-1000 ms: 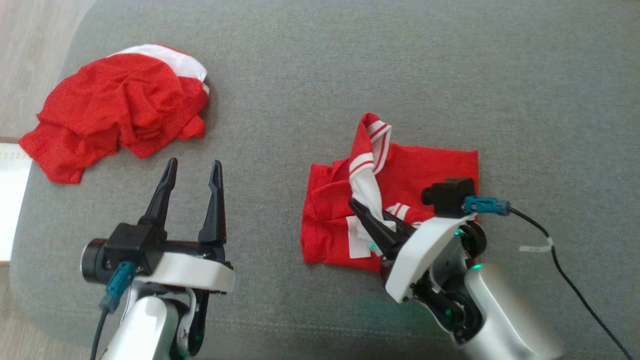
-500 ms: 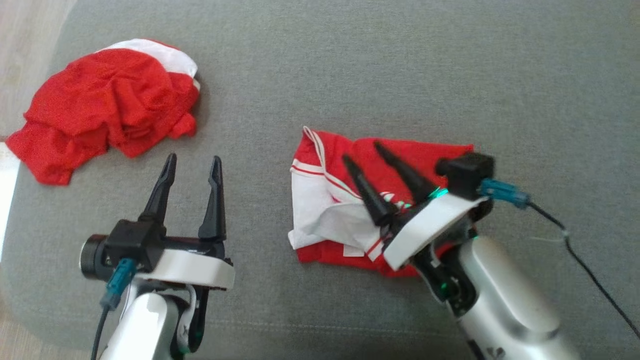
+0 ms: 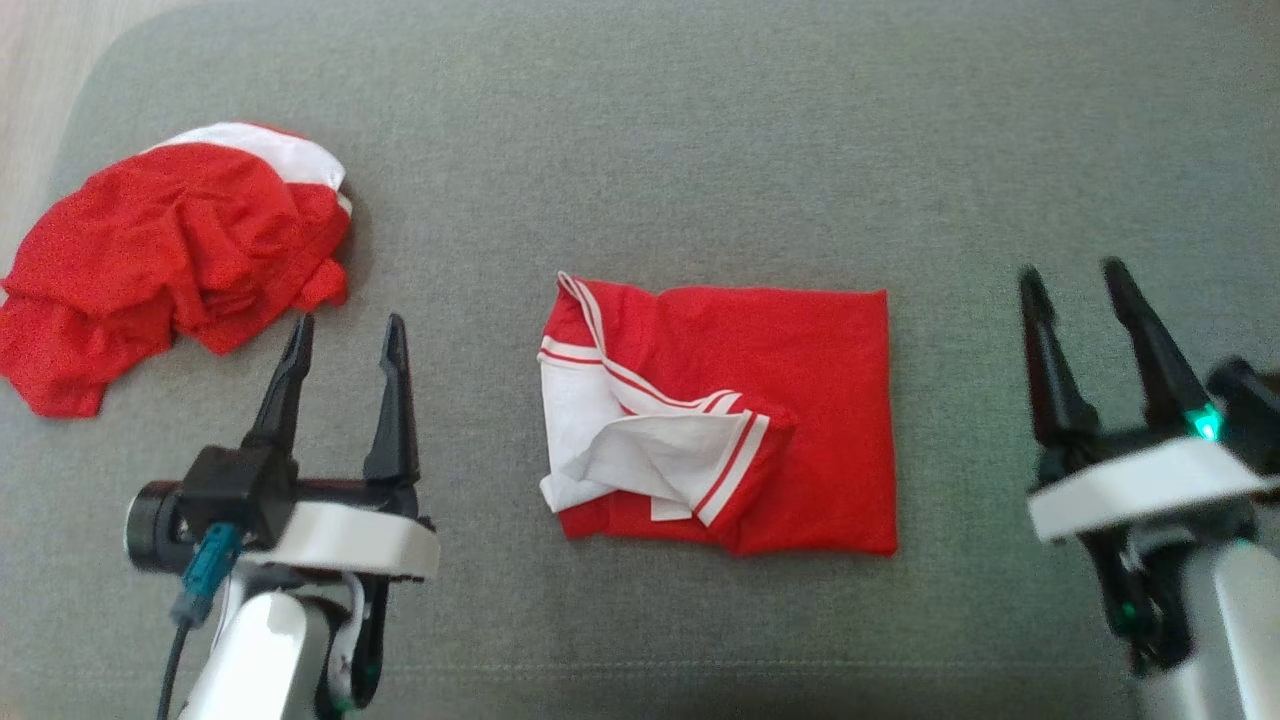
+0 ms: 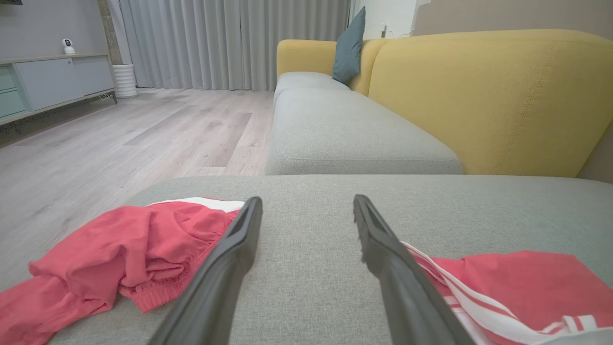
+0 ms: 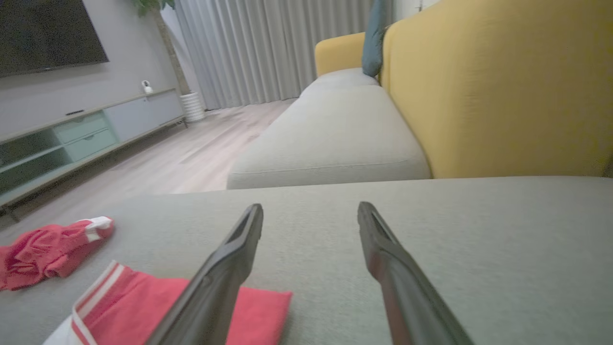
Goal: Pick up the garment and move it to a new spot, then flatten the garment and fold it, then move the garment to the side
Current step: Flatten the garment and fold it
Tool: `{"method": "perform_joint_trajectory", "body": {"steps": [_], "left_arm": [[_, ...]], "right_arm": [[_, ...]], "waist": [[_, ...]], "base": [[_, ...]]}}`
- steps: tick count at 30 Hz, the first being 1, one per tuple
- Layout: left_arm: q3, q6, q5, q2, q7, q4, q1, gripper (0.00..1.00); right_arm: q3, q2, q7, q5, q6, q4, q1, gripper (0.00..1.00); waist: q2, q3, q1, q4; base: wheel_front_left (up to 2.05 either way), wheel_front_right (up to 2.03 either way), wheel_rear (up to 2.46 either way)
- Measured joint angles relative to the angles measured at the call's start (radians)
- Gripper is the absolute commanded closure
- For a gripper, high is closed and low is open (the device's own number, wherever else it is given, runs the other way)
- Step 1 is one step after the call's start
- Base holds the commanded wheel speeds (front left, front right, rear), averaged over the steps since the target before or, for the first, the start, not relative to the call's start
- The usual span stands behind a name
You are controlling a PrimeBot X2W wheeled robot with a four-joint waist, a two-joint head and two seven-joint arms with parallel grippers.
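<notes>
The garment [image 3: 790,400], red with white striped trim, lies folded into a rough rectangle in the middle of the grey cushion [image 3: 700,150], with a white flap turned over on its left half. My left gripper [image 3: 349,322] stands open to its left, holding nothing. My right gripper [image 3: 1070,268] is open and apart from the garment's right edge. In the left wrist view the open gripper [image 4: 307,199] has the garment [image 4: 517,282] at lower right. The right wrist view has the open gripper [image 5: 310,205] and the garment [image 5: 143,302] at lower left.
A second red and white garment [image 3: 160,260] lies crumpled at the cushion's far left, near its edge. Wood floor [image 3: 40,60] runs beyond that edge. Ahead of the wrists are a yellow sofa back [image 4: 479,96], another grey seat [image 4: 345,139] and a teal pillow [image 4: 349,48].
My right gripper let go of the garment's white striped flap, opened and drew back to the right. The flap now lies flat on the fold. The head camera also shifted.
</notes>
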Motion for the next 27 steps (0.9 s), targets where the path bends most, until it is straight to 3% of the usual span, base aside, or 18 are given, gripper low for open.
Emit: {"method": "perform_joint_trajectory", "body": {"steps": [8, 24, 25, 26, 27], "left_arm": [[0.016, 0.009, -0.005, 0.016, 0.000, 0.002, 0.039, 0.00], [0.003, 0.015, -0.010, 0.032, 0.018, -0.020, 0.050, 0.00], [0.000, 0.017, -0.010, 0.032, 0.018, -0.023, 0.050, 0.00], [-0.001, 0.017, -0.009, 0.032, 0.018, -0.026, 0.049, 0.00], [-0.002, 0.017, -0.010, 0.033, 0.018, -0.027, 0.049, 0.00]], "right_arm": [[-0.050, 0.009, 0.041, -0.022, 0.000, -0.104, 0.131, 0.00], [-0.028, 0.015, 0.071, -0.019, 0.000, -0.109, 0.152, 0.00], [-0.007, 0.015, 0.079, -0.012, 0.000, -0.091, 0.151, 0.31], [0.021, 0.015, 0.086, -0.002, 0.000, -0.070, 0.149, 0.88], [0.052, 0.015, 0.089, 0.010, 0.000, -0.044, 0.147, 1.00]], "waist": [[0.0000, -0.028, 0.0000, -0.031], [0.0000, -0.027, 0.0000, -0.030], [0.0000, -0.024, 0.0000, -0.027], [0.0000, -0.020, 0.0000, -0.025], [0.0000, -0.015, 0.0000, -0.023]], "base": [[0.00, 0.00, 0.00], [0.00, 0.00, 0.00], [0.00, 0.00, 0.00], [0.00, 0.00, 0.00], [0.00, 0.00, 0.00]]}}
